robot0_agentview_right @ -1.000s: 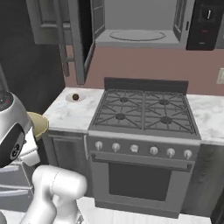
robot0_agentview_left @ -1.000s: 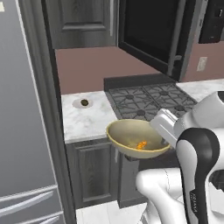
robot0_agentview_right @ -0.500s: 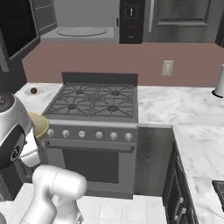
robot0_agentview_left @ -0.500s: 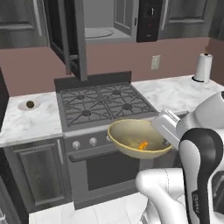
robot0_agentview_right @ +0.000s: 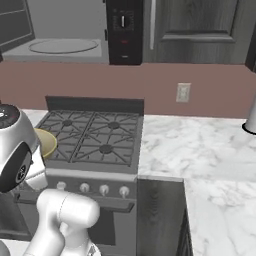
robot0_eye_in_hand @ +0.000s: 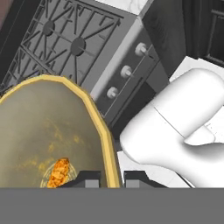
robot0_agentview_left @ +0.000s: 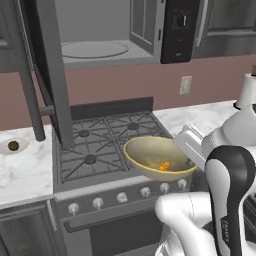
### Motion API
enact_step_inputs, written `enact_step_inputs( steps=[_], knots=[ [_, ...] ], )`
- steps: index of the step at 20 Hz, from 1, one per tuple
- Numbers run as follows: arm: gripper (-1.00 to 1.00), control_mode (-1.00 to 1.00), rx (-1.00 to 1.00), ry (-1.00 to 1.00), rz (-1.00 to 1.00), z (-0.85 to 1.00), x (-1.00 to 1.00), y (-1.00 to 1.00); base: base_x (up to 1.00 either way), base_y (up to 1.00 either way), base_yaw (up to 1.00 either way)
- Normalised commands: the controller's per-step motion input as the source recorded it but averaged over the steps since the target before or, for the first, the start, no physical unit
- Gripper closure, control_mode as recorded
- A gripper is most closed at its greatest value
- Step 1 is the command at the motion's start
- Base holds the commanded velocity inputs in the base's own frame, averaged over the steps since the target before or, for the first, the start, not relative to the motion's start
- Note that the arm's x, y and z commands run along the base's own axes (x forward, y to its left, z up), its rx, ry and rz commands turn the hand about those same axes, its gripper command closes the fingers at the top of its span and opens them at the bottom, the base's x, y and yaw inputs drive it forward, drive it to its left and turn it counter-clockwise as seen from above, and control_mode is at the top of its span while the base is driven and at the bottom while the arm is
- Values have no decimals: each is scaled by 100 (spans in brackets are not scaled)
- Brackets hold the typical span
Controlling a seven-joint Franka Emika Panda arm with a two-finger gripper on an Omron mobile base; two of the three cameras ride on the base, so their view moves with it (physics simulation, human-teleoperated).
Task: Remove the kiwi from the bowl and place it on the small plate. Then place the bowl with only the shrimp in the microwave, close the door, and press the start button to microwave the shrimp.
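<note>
Jaws clamped on the bowl rim, shrimp inside, held over the stove's front edge; kiwi already on the plate at the table's left, so keep the bowl level and lift it toward the open microwave.

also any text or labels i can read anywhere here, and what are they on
Robot arm: small dark lettering low on its forearm, too blurred to read.
Microwave control panel: a dial with pale marks and a red spot, no legible words or numbers.
Stove knobs, bowl, wall outlet: no text.
</note>
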Motion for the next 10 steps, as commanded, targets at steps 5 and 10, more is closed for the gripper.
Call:
enact_step_inputs(
  steps=[5,10],
  knots=[
    [100,100,0,0,0,0,0,0,69,2,0],
    [100,100,0,0,0,0,0,0,44,45,-5]
  ],
)
